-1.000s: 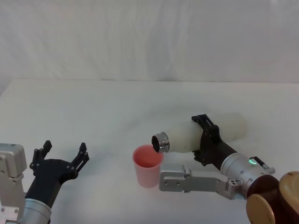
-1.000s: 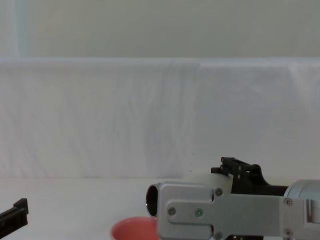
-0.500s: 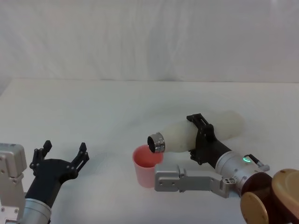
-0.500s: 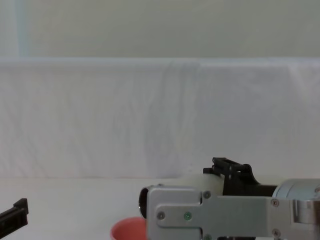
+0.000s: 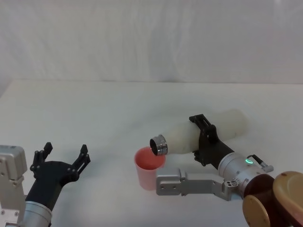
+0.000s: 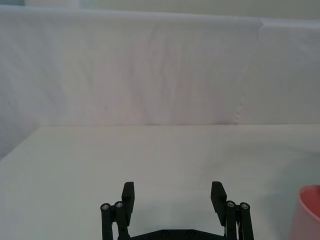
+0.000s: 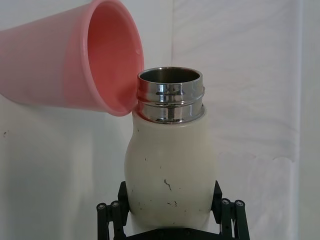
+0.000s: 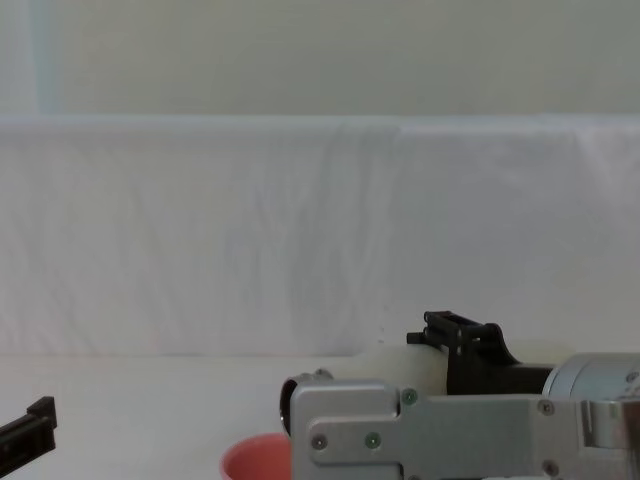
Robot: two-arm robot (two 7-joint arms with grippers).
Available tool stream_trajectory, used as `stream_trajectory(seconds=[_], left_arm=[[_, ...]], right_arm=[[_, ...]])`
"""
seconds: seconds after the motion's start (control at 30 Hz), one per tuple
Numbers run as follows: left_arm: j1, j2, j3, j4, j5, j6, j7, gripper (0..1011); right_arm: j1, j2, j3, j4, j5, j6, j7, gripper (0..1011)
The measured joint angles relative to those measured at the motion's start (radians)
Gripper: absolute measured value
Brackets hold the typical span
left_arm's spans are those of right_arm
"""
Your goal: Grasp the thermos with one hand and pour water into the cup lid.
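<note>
Over the last second the right pincer (image 5: pixel 201 139), pinching the thermos (image 5: pixel 189 135), has carried its steel mouth over the cup lid (image 5: pixel 149 167) rim, so pouring looks under way, though no water is discernible; the left pincer (image 5: pixel 64 154) rests spread.

I was working in what looked like a lab test bay: a plain white table (image 5: pixel 94 109) ran wide from near to far, and a wrinkled white cloth backdrop (image 5: pixel 151 38) hung along its far edge, closing off the room behind it.
</note>
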Motion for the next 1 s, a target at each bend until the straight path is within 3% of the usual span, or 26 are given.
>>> stream_trajectory(seconds=[1.0], left_arm=[[0.0,0.0,0.0,0.0,0.0,0.0,0.0,1001]], right_arm=[[0.002,0.016,-0.007,-0.021,-0.04,0.005,0.012,957]])
